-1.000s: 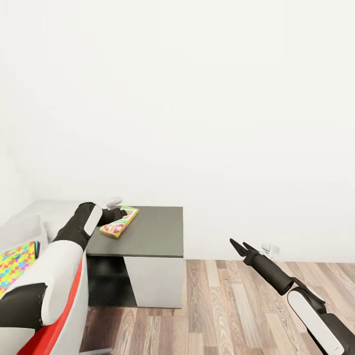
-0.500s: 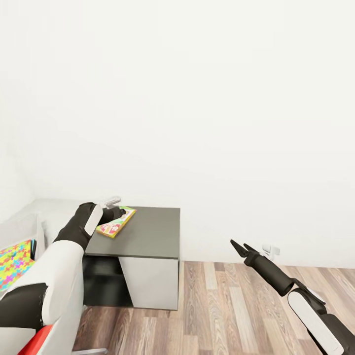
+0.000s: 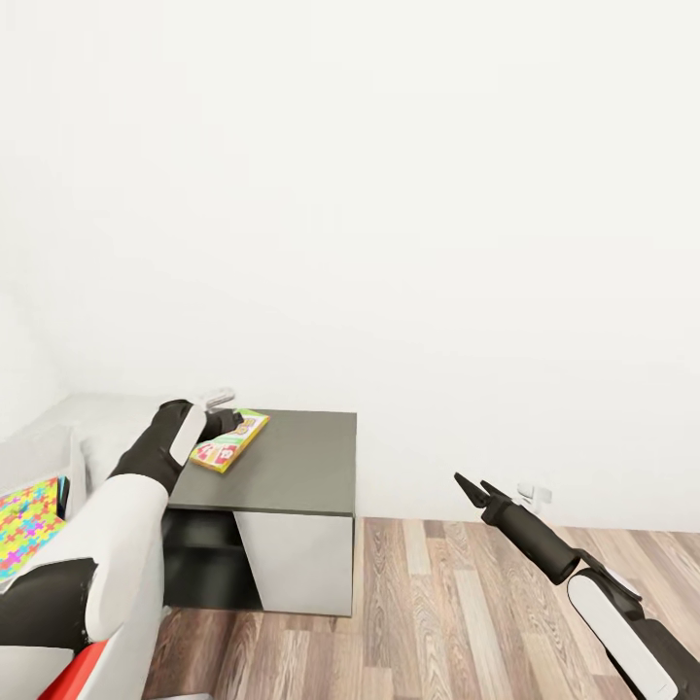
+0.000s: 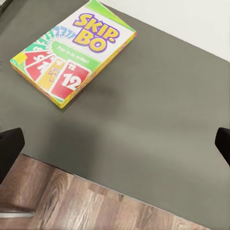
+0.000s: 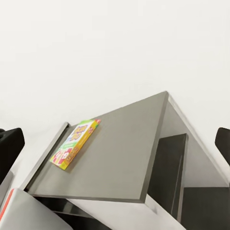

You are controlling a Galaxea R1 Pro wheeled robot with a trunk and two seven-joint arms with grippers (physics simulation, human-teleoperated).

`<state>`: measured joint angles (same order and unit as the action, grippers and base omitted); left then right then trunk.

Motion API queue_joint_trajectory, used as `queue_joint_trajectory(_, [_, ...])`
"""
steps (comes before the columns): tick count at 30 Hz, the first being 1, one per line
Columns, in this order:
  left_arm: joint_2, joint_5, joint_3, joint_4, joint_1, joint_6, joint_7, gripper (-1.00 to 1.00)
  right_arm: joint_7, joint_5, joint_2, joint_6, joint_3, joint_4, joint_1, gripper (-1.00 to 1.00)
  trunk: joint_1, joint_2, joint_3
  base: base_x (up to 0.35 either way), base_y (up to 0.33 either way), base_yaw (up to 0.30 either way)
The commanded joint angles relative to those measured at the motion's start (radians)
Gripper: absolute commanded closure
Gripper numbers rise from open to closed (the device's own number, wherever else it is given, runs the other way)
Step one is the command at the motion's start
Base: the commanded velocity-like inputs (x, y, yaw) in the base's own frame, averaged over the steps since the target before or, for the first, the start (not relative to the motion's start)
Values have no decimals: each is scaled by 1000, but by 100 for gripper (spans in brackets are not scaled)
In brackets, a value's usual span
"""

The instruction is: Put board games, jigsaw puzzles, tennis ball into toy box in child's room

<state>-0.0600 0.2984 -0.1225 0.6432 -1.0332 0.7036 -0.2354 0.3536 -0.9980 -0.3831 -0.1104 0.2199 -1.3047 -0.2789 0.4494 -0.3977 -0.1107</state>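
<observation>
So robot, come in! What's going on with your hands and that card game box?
Both grippers open, holding nothing: left gripper over the board game, right gripper out over the floor. Game lies flat on the dark cabinet top. Nothing in the way.

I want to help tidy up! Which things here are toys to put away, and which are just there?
To put away:
Skip-Bo board game
jigsaw puzzle

Just there:
dark grey cabinet top, which the game lies on
red chair
wood floor

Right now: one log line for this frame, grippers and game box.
left gripper: open, above board game | right gripper: open, empty, over floor | board game: flat on dark cabinet top, ungrasped
</observation>
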Motion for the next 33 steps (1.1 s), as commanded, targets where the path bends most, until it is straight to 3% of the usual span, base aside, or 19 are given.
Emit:
queue_joint_trajectory(1, [2,11,-1,1,-1,4,-21,-100,1,-10,-1,-6,1,0,-1,-100,1,-2,-2,3,0,0])
queue_joint_trajectory(11, [6,12,-1,0,-1,2,-102,-100,-1,-6,-3,-11,8,1,-2,-100,1,-2,-2,72,0,0])
queue_joint_trajectory(15, [6,11,-2,0,-1,-2,-110,-100,-30,47,-3,-53,11,4,-2,-100,1,-2,-2,17,0,0])
queue_joint_trajectory(18, [7,13,-1,0,-1,-3,-114,-100,-92,124,0,-123,8,5,-1,-100,1,-2,-2,5,0,0])
queue_joint_trajectory(20, [16,14,-3,0,-1,-4,-136,-100,-172,198,3,-188,5,2,-1,-100,1,-2,-2,2,0,0])
queue_joint_trajectory(22, [21,15,-4,0,-1,-5,-169,-100,-229,232,9,-219,5,-2,-2,-100,1,-2,-2,1,0,0])
queue_joint_trajectory(28, [28,22,-5,0,-1,-37,-258,-100,-354,264,38,-289,7,-3,-7,-100,1,-2,-2,0,0,0])
queue_joint_trajectory(32, [34,23,-8,-1,-1,-53,-278,-100,-511,285,77,-394,9,5,-20,-100,1,-2,-2,0,0,0])
queue_joint_trajectory(33, [35,23,-9,-2,-1,-55,-281,-100,-577,302,94,-428,9,10,-27,-100,1,-2,-2,0,0,0])
